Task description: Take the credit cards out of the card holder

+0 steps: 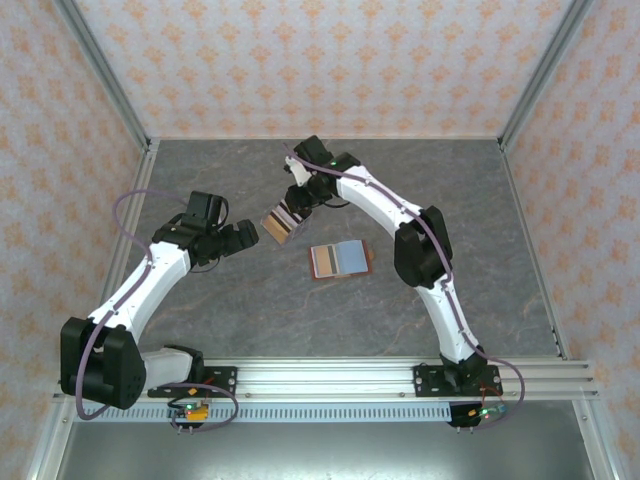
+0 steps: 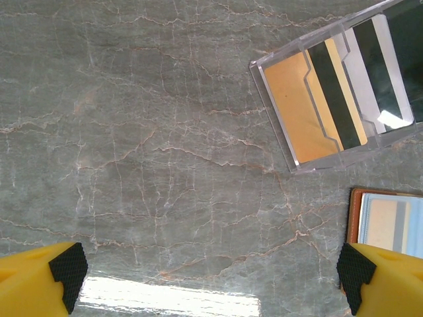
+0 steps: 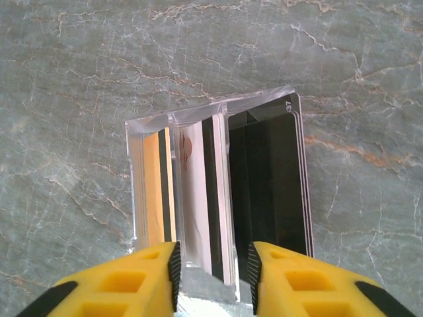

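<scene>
Peach-patterned wallpaper all round, and a grey stone-veined tabletop [image 1: 260,320], shiny and flat. Mid-table sits the card holder [image 1: 352,258], opened out flat: reddish-brown leather rim, pale blue-grey lining, long axis running left to right. There may be a pale card tucked in it, but I can't be sure.

Behind it and to its left is a clear, rigid plastic tray [image 2: 274,115] with cards on edge: orange [image 3: 153,191], white with a dark stripe [image 3: 211,198], glossy black [image 3: 268,178].

The right claw [image 3: 213,264] is at the tray, its yellow fingers part-way apart astride the striped card, not pinching it, by my reading. The left claw [image 2: 210,271] is spread wide and empty, with the holder peeking in beside its right finger.

The right claw is nearer. From there the holder lies toward the bases and to the right.
</scene>
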